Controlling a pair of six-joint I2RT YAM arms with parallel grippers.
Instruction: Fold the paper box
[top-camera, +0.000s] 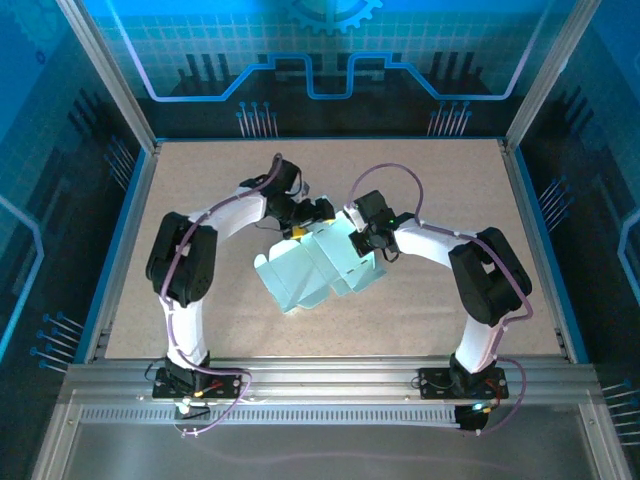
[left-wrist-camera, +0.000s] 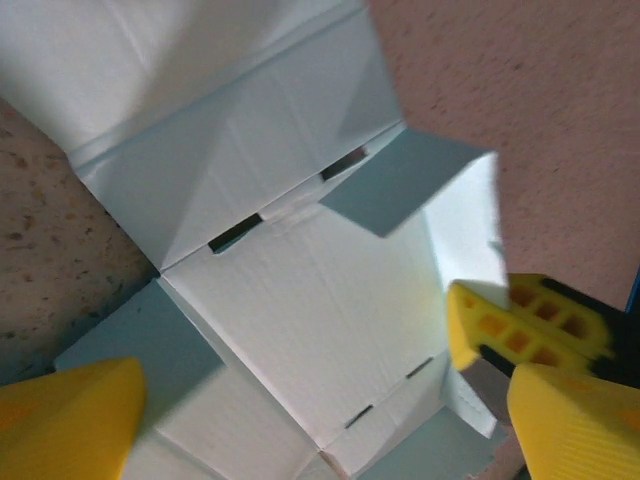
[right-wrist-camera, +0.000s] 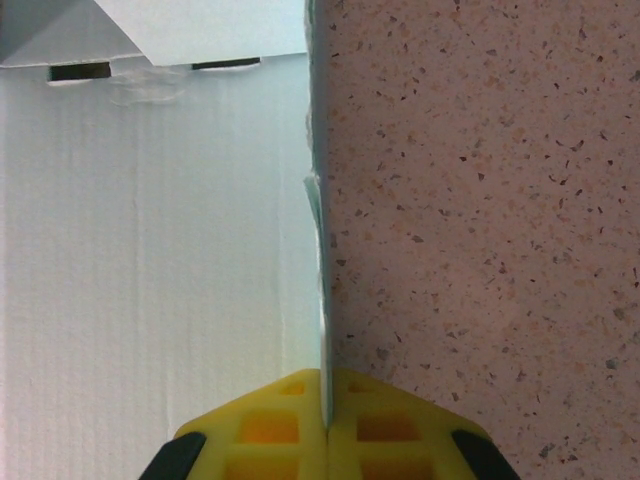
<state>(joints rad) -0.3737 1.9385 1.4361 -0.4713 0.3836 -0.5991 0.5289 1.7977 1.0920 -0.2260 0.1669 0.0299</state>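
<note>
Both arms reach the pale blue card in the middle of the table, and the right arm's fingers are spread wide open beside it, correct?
Not open: the right arm's fingers are shut, pinching an edge of the paper box, as the right wrist view shows. Both arms do reach it.

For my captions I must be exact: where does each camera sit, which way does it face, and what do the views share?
Top external: above and behind, facing down on the table; left arm and right arm meet at the paper box.
Left wrist: on the left arm, facing down onto the box; open left end effector, fingers at bottom corners.
Right wrist: on the right arm, facing along the box's edge; right end effector shut on it.
Shared: all show the paper box on the table.
</note>
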